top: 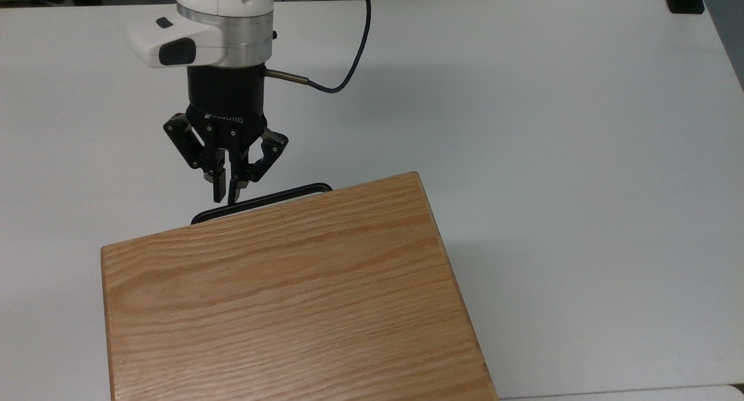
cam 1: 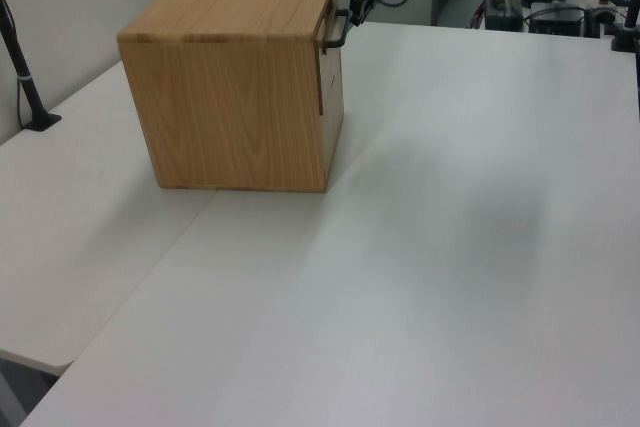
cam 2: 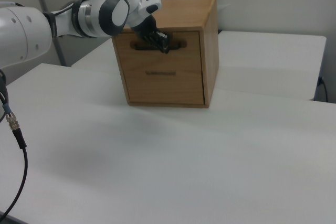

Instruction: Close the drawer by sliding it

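Observation:
The drawer (cam 2: 184, 53) sits pushed flush into the top slot of the oak cabinet (top: 290, 308). In the top view only its black bar handle (top: 264, 201) sticks out past the cabinet top. My gripper (top: 225, 199) is shut, with its fingertips resting against the left part of the handle in the top view. From the left view the gripper (cam 1: 350, 15) touches the handle (cam 1: 335, 35) at the cabinet's upper right corner. In the right view the gripper (cam 2: 164, 48) points down at the handle (cam 2: 177, 44).
A second drawer front (cam 2: 163, 85) lies below, shut too. The cabinet stands on a white table (top: 552, 157) with open room on the top view's right. A black clamp (top: 686, 0) sits at the far corner. A black pole (cam 1: 20, 62) stands at the left view's left.

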